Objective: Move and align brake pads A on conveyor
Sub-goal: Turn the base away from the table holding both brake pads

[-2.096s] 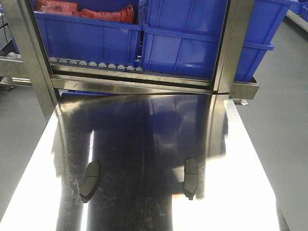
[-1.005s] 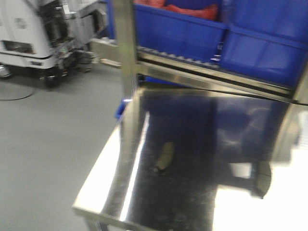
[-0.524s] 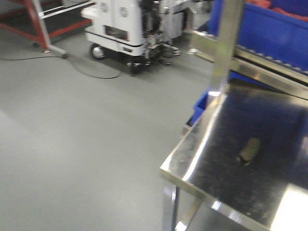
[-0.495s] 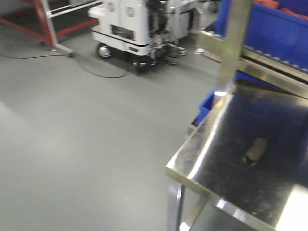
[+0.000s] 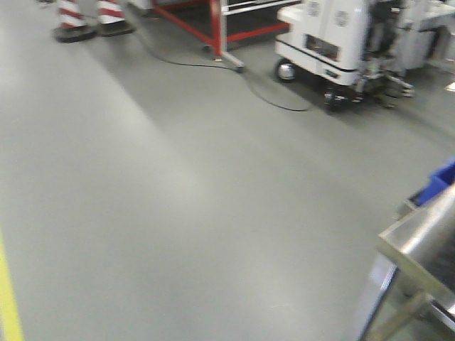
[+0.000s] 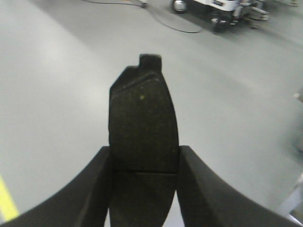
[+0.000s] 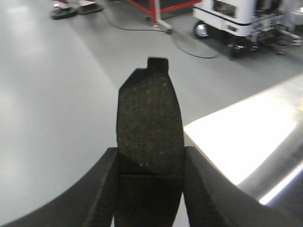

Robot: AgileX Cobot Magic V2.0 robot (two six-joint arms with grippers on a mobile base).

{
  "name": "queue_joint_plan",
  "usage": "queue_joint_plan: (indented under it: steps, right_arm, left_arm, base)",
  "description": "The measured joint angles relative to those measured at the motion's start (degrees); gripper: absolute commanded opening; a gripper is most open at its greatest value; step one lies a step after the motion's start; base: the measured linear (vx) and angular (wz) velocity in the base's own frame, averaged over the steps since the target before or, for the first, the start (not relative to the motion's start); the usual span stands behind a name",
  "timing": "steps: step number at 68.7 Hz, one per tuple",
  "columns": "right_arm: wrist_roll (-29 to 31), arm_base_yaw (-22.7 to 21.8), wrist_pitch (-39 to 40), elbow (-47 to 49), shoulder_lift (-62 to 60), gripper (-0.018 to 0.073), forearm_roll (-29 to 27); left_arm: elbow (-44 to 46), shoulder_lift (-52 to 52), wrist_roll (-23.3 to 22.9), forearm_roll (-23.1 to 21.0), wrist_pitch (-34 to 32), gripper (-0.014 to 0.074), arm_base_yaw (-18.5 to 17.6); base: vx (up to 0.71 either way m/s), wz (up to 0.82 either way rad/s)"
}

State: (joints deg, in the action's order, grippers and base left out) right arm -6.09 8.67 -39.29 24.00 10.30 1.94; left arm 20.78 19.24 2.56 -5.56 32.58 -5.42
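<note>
In the left wrist view a dark-grey brake pad [image 6: 142,113] stands on end with its small tab pointing away, and my left gripper [image 6: 144,152] is shut on its sides at the centre groove. My right gripper [image 7: 150,153] is shut the same way on a second brake pad [image 7: 149,118]. Both pads hang in the air over smooth grey floor. The conveyor is out of view in every frame. Neither gripper shows in the front view.
A corner of the shiny steel table [image 5: 419,249] juts in at the lower right, and its bright top [image 7: 246,137] lies right of the right pad. A white wheeled machine [image 5: 341,42], a red frame [image 5: 220,28], a floor cable [image 5: 263,92], striped cones [image 5: 89,18] and a yellow floor line [image 5: 8,298] surround open floor.
The front view has swung left, away from the steel table and blue bins. The pads lying on the table have left the frame. Grey floor now fills most of it.
</note>
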Motion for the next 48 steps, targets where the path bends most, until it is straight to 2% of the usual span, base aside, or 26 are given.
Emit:
queue_joint_plan:
  steps: [31,48]
  right_arm:
    - [0.0,0.0,0.0,0.0,0.0,-0.0007,-0.1]
    - [0.0,0.0,0.0,0.0,0.0,-0.0007,-0.1]
  left_arm:
    - [0.0,0.0,0.0,0.0,0.0,-0.0006,0.0]
    - [0.0,0.0,0.0,0.0,0.0,-0.0006,0.0]
  base:
    - [-0.05,0.84]
    - [0.04,0.64]
